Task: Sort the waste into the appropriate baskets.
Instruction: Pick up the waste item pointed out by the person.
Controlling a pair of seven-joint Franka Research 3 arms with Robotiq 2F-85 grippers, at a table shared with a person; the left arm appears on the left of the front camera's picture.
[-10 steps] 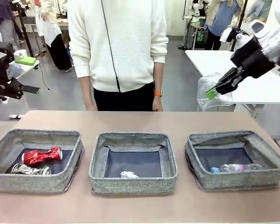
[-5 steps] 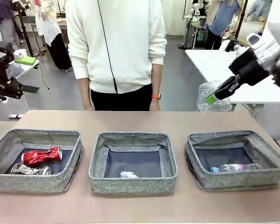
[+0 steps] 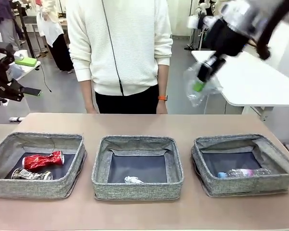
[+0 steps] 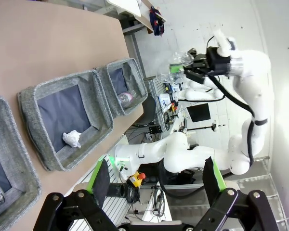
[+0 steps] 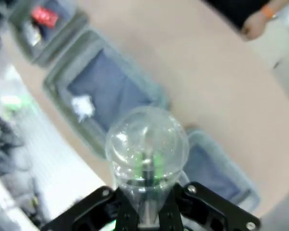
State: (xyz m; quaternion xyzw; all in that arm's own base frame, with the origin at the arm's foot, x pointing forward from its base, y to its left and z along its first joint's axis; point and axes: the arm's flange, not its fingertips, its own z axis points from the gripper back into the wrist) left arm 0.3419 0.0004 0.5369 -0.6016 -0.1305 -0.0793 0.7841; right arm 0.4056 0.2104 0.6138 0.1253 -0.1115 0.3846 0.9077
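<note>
The clear plastic cup (image 3: 200, 86) is clamped between the closed jaws of the right gripper (image 3: 204, 76), high in the air above and behind the right basket (image 3: 243, 164). In the right wrist view the cup's (image 5: 147, 149) domed end points away from the gripper (image 5: 145, 202), over the desk (image 3: 135, 124).

Three grey woven baskets sit in a row on the desk. The right basket holds the clear plastic bottle with blue cap (image 3: 243, 173). The middle basket (image 3: 137, 167), left of it, holds the crumpled white paper wad (image 3: 133, 180). The left basket (image 3: 36, 164), farthest from it, holds the crushed red can (image 3: 43, 160) and, in front of that, the crushed dark printed can (image 3: 31, 175).

The right arm reaches in from the upper right, angled down and blurred. The left gripper (image 4: 156, 180) has its jaws wide apart and empty, well to the left of the right basket.

A person (image 3: 120, 48) stands behind the desk.
</note>
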